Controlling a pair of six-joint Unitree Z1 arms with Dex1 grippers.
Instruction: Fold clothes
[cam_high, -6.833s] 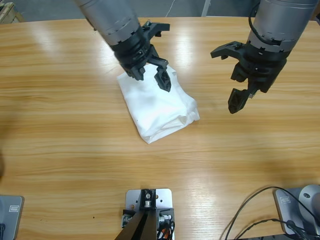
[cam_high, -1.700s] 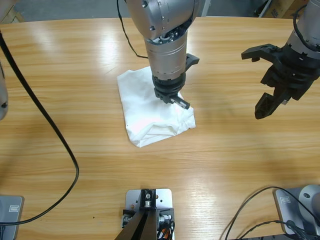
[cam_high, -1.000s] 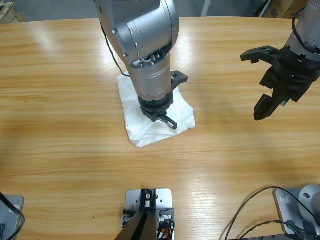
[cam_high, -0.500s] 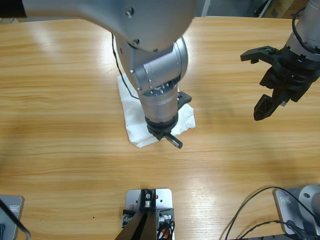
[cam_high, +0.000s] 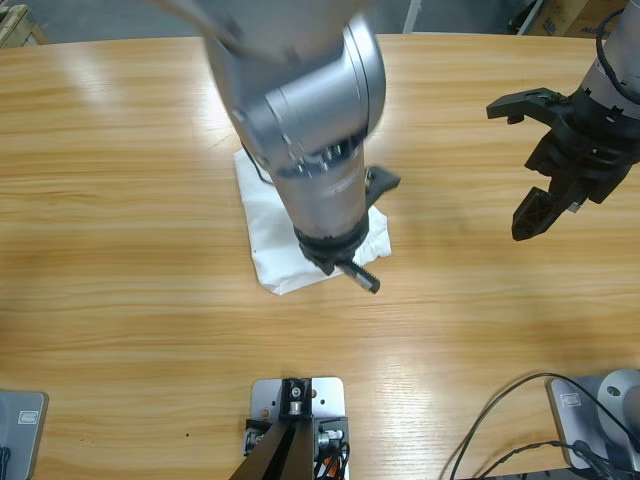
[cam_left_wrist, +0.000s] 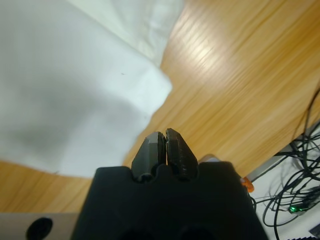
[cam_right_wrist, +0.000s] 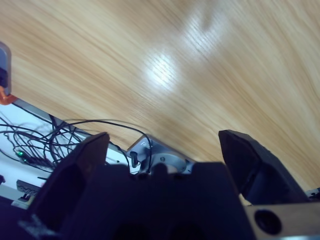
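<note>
The white T-shirt lies as a compact folded bundle on the wooden table, about midway along its length and a touch toward the far edge, with the big silver left arm hanging right over it. In the left wrist view the left gripper has its jaws pressed together with nothing between them, the tips just off the near edge of the cloth above bare wood (no fabric caught, as far as the pictures show). Over near the table's right end, the right gripper hovers with its jaws spread wide, well apart from the shirt, its wrist view showing only wood grain and some cables beyond the table's edge. My read: the folding looks essentially done, and this is a tidying or pulling-away step. The bundle's right-hand corner looks a little rumpled, so the next move probably calls for either a gentle press to flatten that edge or simply lifting the left arm clear without snagging the top layer.
</note>
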